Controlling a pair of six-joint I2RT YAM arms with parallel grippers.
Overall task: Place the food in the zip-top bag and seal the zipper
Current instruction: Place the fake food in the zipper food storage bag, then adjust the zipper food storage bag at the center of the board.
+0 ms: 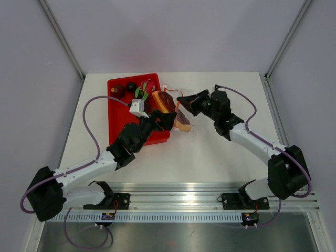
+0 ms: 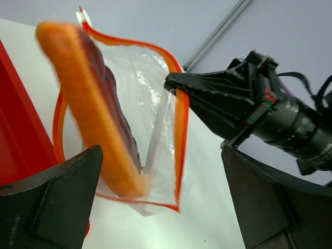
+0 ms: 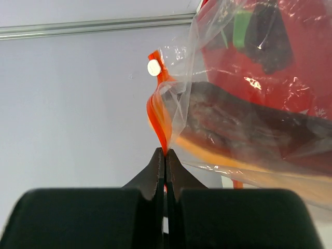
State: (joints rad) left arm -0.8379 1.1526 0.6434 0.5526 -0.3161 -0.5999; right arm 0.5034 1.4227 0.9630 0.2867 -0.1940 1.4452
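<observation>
The clear zip-top bag (image 2: 155, 119) hangs open between my grippers, and its orange zipper (image 2: 181, 129) rims the mouth. A long piece of food (image 2: 93, 109), orange-edged and dark red-brown, sits blurred in the mouth; it also shows through the plastic in the right wrist view (image 3: 244, 129). My left gripper (image 2: 162, 155) is open and empty just in front of the bag, beside the bin in the top view (image 1: 167, 119). My right gripper (image 3: 166, 153) is shut on the zipper strip (image 3: 158, 119) and holds the bag up (image 1: 181, 100). More food, a dark red lump (image 1: 118, 90), a black lump (image 1: 131, 86) and green bits (image 1: 142, 93), lies in the bin.
The red plastic bin (image 1: 118, 113) stands at the back left of the white table, right behind the left gripper. The bag's small white zipper slider is at its top corner. Metal frame posts rise at the table's back corners.
</observation>
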